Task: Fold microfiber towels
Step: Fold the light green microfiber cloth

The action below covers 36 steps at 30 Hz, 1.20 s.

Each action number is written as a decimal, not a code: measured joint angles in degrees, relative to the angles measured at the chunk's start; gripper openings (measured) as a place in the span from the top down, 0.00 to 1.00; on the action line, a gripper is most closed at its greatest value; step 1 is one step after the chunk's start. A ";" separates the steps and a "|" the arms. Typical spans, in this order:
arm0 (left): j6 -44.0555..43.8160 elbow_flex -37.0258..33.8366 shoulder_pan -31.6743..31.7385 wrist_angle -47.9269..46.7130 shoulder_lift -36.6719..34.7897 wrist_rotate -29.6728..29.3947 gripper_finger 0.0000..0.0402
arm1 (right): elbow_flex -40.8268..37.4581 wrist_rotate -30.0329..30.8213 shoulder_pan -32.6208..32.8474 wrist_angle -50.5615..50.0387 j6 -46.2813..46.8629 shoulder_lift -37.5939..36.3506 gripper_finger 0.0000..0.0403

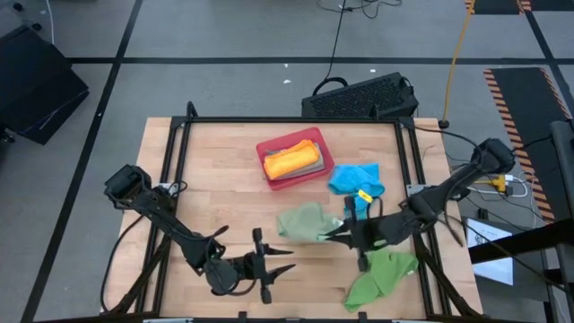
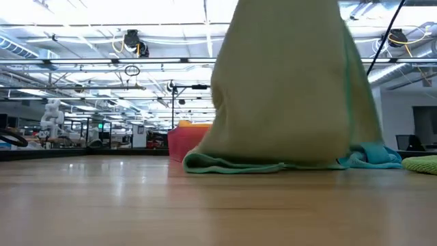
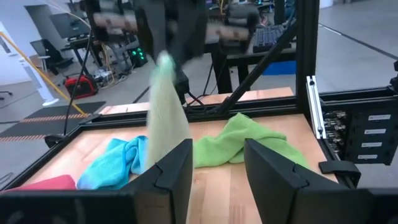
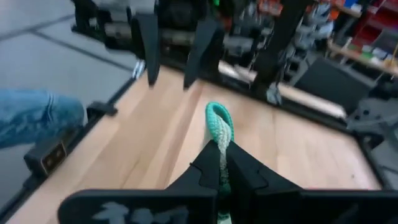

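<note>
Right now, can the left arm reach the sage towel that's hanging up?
Probably yes. The left pincer is open and faces the sage towel, which the right pincer holds up; only bare table lies between them.

The right gripper (image 1: 343, 232) is clamped shut mid-table, arm reaching inward; the left gripper (image 1: 285, 261) faces it, fingers parted.

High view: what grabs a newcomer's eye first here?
Probably the sage green towel at mid-table, pinched and lifted by the right gripper; in the low view it hangs like a curtain. The left gripper faces it from the near edge, fingers open and empty. Behind sit the red tray holding an orange towel, with bright blue and bright green towels crumpled to the right.
</note>
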 joint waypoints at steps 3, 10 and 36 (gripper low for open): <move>0.74 0.00 -0.03 1.50 0.00 -0.01 0.64 | 0.00 -3.31 -0.14 -2.28 1.33 2.17 1.00; 1.92 0.00 0.63 3.09 0.67 0.05 0.64 | 0.00 -5.56 1.40 -2.86 4.10 8.17 1.00; -3.69 0.03 12.86 11.54 14.81 14.69 0.64 | -0.50 0.49 17.83 -15.66 20.16 8.35 0.99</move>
